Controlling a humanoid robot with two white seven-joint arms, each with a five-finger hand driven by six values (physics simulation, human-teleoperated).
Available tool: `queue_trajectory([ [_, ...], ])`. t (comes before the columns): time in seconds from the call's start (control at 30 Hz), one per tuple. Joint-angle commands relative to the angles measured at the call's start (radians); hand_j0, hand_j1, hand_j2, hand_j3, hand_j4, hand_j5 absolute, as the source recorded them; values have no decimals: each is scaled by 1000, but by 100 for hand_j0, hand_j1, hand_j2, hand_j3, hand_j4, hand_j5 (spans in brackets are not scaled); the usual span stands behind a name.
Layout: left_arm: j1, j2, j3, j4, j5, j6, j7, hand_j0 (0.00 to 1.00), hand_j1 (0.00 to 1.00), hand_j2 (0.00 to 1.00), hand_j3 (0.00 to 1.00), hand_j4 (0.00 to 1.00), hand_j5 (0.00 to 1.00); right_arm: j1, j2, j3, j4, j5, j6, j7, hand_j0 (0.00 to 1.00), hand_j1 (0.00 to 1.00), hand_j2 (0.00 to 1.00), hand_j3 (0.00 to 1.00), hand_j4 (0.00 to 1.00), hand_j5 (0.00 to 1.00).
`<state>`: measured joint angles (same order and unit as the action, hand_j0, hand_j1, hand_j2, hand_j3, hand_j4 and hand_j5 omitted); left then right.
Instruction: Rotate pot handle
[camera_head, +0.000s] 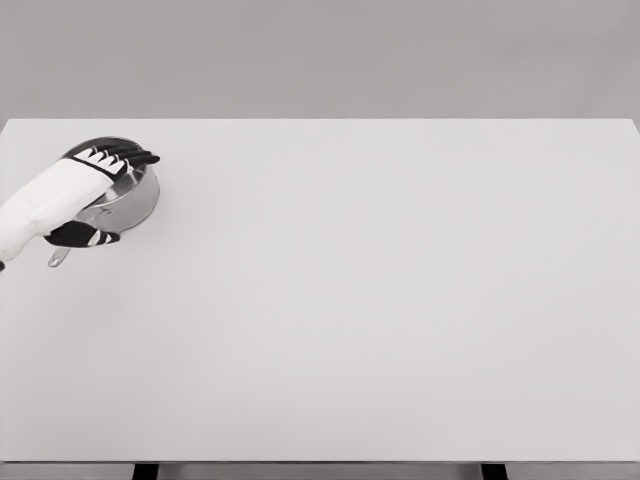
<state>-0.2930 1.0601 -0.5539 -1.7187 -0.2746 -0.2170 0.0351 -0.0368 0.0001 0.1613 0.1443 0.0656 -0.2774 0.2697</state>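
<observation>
A steel pot (135, 200) was seen at the far left of the white bench (380, 300), near its rear edge. The left hand (85, 195) was laid over the pot, with its arm entering from the left edge of the picture. Its fingers (125, 157) were stretched over the rim at the rear, and the thumb (85, 237) was set against the near side of the pot, so that the pot was clamped between them. The handle (58, 257) was seen only as a short metal end below the thumb, directed toward the near left; the remainder of it was covered by the hand. The interior of the pot was mostly hidden, and its contents could not be determined. The pot was seated upright on the bench.
</observation>
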Motion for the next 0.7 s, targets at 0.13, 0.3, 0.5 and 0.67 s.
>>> queue_trajectory([
  [0.13,0,-26,-3,16,-1,4,0,100,100,100,100,100,100,0,0,0,0,0,0,0,100,100,100,100,100,100],
  [0.3,0,-48,-6,39,-43,5,-1,100,100,100,100,100,100,0,0,0,0,0,0,0,100,100,100,100,100,100],
  [0.5,0,-48,-6,57,-116,5,-3,100,100,100,100,100,100,0,0,0,0,0,0,0,100,100,100,100,100,100],
  [0.67,3,-48,3,48,-189,4,-1,100,100,100,100,100,100,0,0,0,0,0,0,0,100,100,100,100,100,100],
])
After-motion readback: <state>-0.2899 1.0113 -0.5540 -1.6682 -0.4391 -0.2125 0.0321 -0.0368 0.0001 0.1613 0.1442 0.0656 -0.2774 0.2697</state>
